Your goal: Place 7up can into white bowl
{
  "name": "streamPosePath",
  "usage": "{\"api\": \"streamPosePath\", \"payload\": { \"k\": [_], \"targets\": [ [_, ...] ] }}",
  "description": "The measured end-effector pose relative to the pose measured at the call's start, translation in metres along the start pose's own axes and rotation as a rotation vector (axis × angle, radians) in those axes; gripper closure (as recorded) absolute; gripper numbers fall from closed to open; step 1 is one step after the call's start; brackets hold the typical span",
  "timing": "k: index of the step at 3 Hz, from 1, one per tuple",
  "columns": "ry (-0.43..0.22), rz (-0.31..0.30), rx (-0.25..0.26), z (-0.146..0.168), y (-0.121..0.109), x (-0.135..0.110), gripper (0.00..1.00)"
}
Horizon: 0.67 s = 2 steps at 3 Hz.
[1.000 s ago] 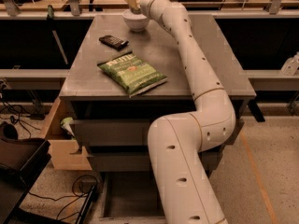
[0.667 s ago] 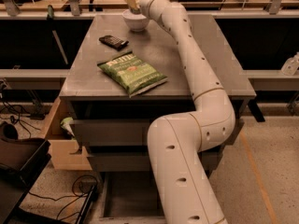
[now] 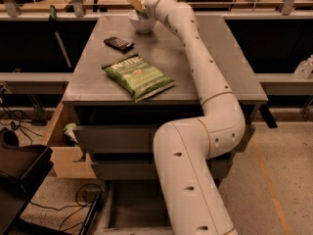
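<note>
Pincer opened wide, arm still; pincer (image 3: 138, 2) over white bowl (image 3: 141, 26).

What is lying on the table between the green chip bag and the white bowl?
In the camera view, a small flat black device lies between the chip bag and the white bowl. The end effector hangs above the bowl.

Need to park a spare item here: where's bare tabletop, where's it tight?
Bare: the right side of the table, between the arm and the right edge; also the left strip beside the green chip bag. Tight: far centre, where the gripper hangs over the white bowl, black device just in front.
</note>
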State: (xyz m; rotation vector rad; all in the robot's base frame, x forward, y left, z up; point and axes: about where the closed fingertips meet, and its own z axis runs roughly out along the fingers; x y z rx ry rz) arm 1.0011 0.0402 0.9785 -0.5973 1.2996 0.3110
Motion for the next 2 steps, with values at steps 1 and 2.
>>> {"api": "streamPosePath", "payload": {
  "k": [1,2],
  "targets": [
    [0.000,0.001,-0.002,0.0011,0.0017,0.0004,0.00],
    [0.000,0.001,-0.002,0.0011,0.0018,0.0004,0.00]
  ]
}}
